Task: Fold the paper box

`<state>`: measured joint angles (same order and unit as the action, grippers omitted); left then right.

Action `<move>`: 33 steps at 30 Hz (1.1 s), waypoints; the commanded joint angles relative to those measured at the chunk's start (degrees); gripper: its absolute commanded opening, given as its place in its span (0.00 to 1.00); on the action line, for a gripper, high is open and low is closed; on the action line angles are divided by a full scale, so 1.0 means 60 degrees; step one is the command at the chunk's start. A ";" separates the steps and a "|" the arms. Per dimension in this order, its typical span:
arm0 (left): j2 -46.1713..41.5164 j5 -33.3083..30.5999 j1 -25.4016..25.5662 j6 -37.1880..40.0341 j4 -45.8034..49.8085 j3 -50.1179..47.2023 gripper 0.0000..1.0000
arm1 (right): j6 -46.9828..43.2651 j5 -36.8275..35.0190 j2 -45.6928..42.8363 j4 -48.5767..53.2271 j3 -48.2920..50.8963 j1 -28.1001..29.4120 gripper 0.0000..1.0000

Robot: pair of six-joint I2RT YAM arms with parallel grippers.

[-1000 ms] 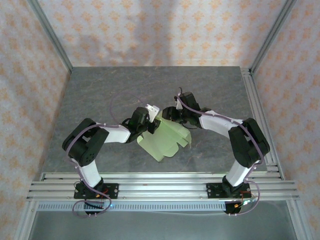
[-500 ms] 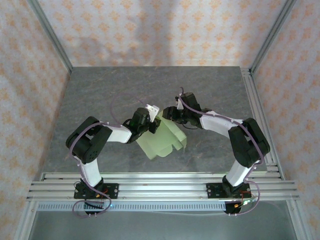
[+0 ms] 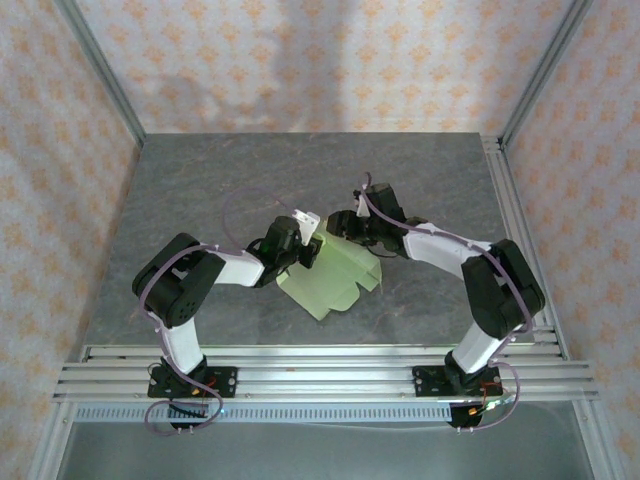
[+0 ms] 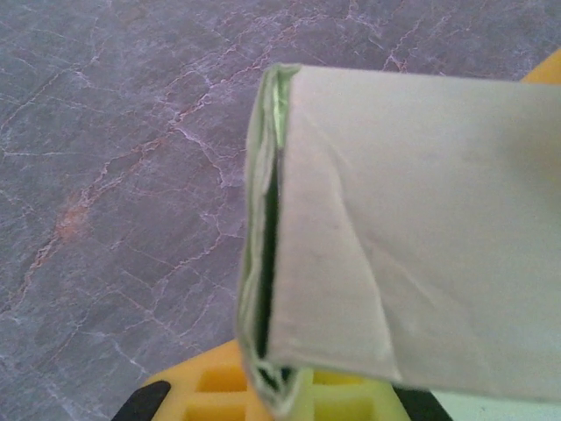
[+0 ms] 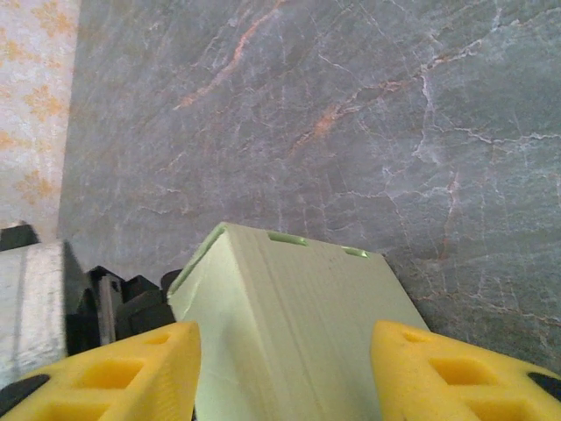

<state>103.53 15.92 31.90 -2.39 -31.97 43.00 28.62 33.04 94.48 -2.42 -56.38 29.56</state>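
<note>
Closed down over the last second, your left gripper [image 3: 308, 250] now pinches the paper box [image 3: 335, 282] at its 11 o'clock edge. Your right gripper [image 3: 337, 226] straddles the box's 12 o'clock corner, fingers half apart; whether it grips is unclear. The box sits near the centre of the table [image 3: 200, 180].

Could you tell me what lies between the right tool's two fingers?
The paper box: its folded end sits between the spread yellow fingers, as the right wrist view shows.
</note>
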 commanded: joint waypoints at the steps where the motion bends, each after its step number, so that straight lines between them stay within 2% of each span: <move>1: -0.0537 0.0154 -0.0014 -0.0202 0.0023 0.0041 0.04 | 0.0414 0.0028 -0.0617 -0.0791 0.0309 -0.0152 0.56; 4: -0.0717 0.0234 -0.0008 -0.0186 0.0054 -0.0002 0.04 | 0.0949 -0.0047 -0.0773 -0.1379 0.0577 -0.0495 0.56; 10: -0.0916 0.0536 -0.0007 -0.0186 0.0117 0.0043 0.04 | 0.0608 -0.1025 -0.0376 0.0332 0.0055 -0.0794 0.52; 15: -0.1183 0.0667 -0.0012 -0.0282 0.0063 0.0029 0.04 | 0.0279 0.0196 0.0459 0.0619 -0.0463 -0.0796 0.48; 20: -0.1311 0.0607 -0.0006 -0.0461 0.0163 0.0213 0.05 | 0.0534 0.1976 0.0821 -0.0578 -0.0375 -0.0716 0.41; 25: -0.1207 0.0557 -0.0011 -0.0630 0.0257 0.0535 0.05 | 0.0616 0.2617 0.0838 -0.1086 -0.0376 -0.0566 0.40; 33: -0.1086 0.0456 -0.0002 -0.0761 0.0469 0.1024 0.06 | 0.0701 0.2785 0.1021 -0.1236 -0.0560 -0.0242 0.40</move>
<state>97.60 19.05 31.83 -5.82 -28.14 45.43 33.04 42.48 99.98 -7.64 -58.04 24.69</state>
